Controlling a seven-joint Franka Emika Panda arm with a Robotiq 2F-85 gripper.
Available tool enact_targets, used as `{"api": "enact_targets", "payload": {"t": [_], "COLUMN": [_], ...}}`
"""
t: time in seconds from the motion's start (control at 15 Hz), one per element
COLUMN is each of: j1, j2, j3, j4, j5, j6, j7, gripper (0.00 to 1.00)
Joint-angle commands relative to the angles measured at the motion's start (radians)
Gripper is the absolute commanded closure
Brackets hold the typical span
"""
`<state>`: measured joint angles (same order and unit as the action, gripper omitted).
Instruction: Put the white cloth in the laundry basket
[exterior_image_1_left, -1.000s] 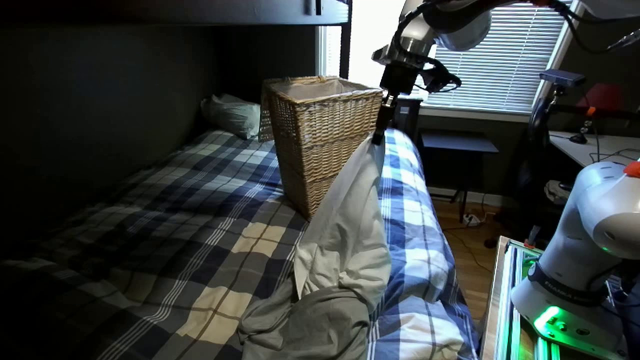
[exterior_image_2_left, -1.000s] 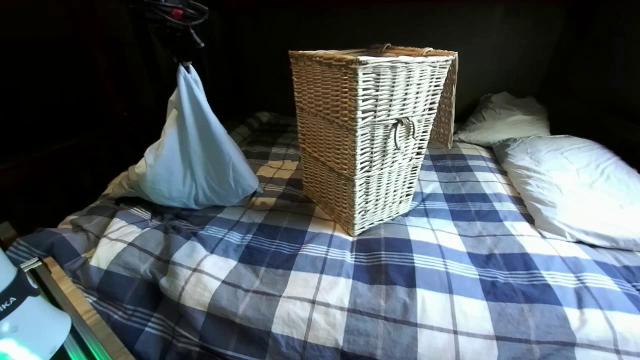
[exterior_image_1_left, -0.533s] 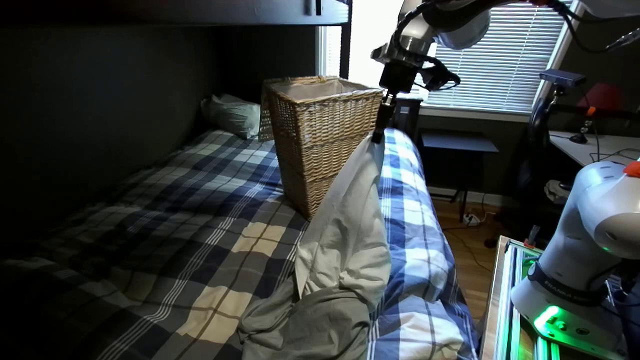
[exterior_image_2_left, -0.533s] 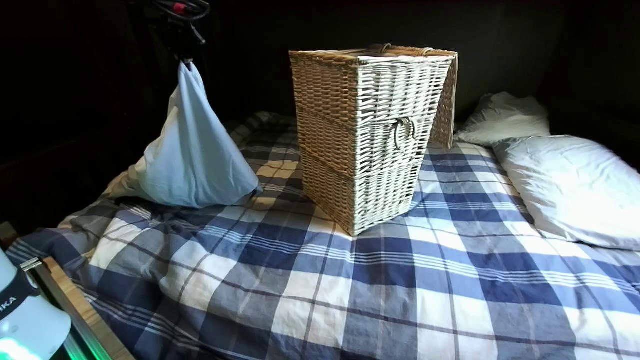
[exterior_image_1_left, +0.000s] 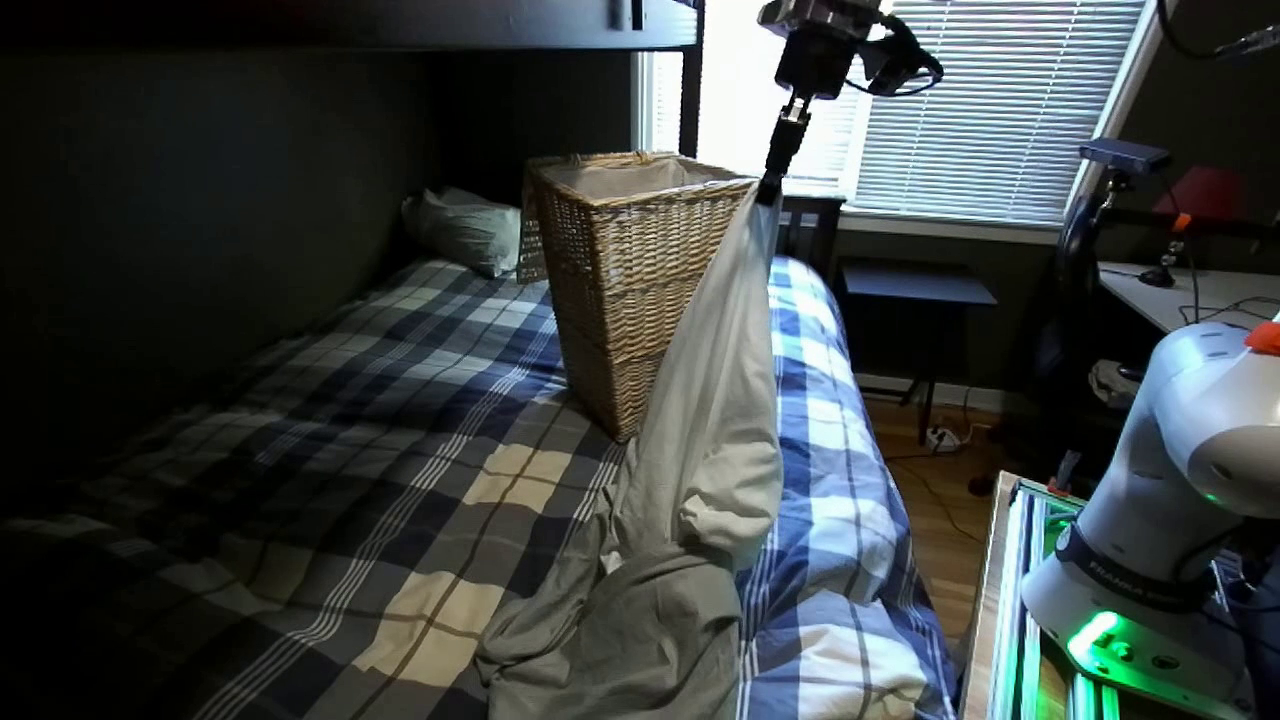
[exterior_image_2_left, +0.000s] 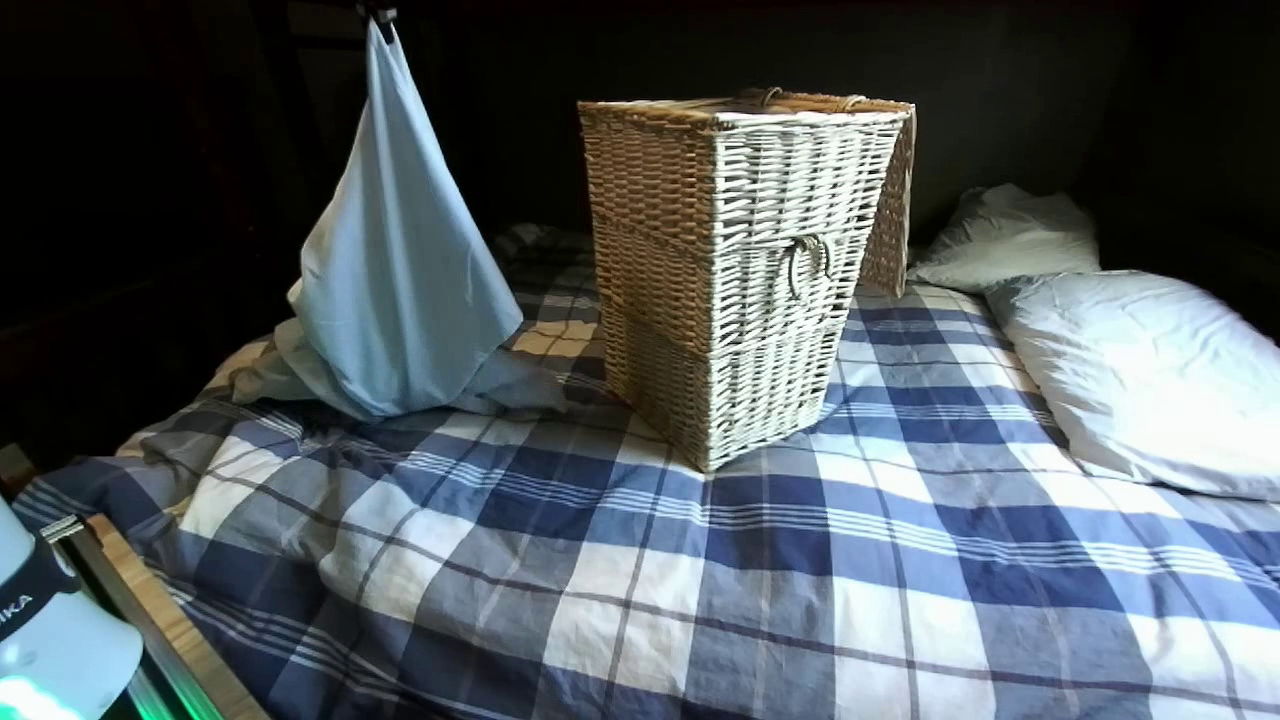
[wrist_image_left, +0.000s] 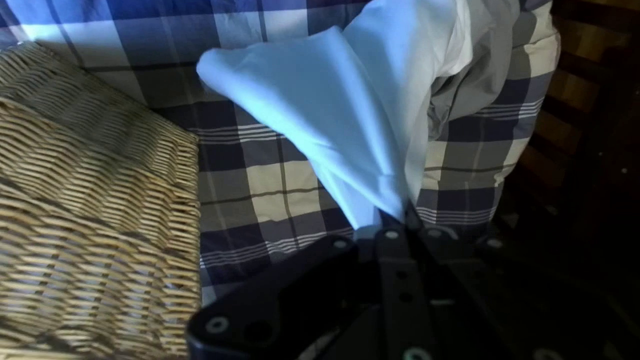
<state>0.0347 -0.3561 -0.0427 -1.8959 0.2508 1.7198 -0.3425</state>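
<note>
Hanging outside the wicker laundry basket (exterior_image_2_left: 655, 250), its tail on the plaid bedding (exterior_image_2_left: 930, 600), the white cloth (exterior_image_2_left: 400, 250) should, we judge, handle light and limp, best held at the gathered peak the gripper (exterior_image_1_left: 769, 190) pinches, though shadow hides how deeply.

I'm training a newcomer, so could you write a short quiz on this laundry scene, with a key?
1. True or false: the black two-fingered end effector grips the upper end of the long white fabric cloth.
2. Fill in: the flat brown woven lid of the tall wicker laundry basket hangs ____ (open or shut).
3. The cloth's lower folds lie: A) inside the basket; B) on the blue-and-white plaid bedspread; C) on the wooden floor.

Key: 1. True; 2. open; 3. B.
</note>
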Motion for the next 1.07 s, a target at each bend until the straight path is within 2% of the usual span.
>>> {"api": "enact_targets", "payload": {"t": [0.0, 0.2, 0.53, 0.73, 1.0], "j1": [-0.003, -0.013, -0.048, -0.069, -0.081], "j2": [0.086, 0.155, 0.273, 0.329, 0.392], "j3": [-0.014, -0.026, -0.037, -0.037, -0.045], "j4": [0.181, 0.310, 0.492, 0.566, 0.629], "j5": [-0.020, -0.012, -0.021, -0.040, -0.171], "j6": [-0.070, -0.089, -0.035, 0.085, 0.246], "j7": [0.043, 0.067, 0.121, 0.161, 0.245], "gripper": [1.00, 1.00, 1.00, 1.00, 1.00]}}
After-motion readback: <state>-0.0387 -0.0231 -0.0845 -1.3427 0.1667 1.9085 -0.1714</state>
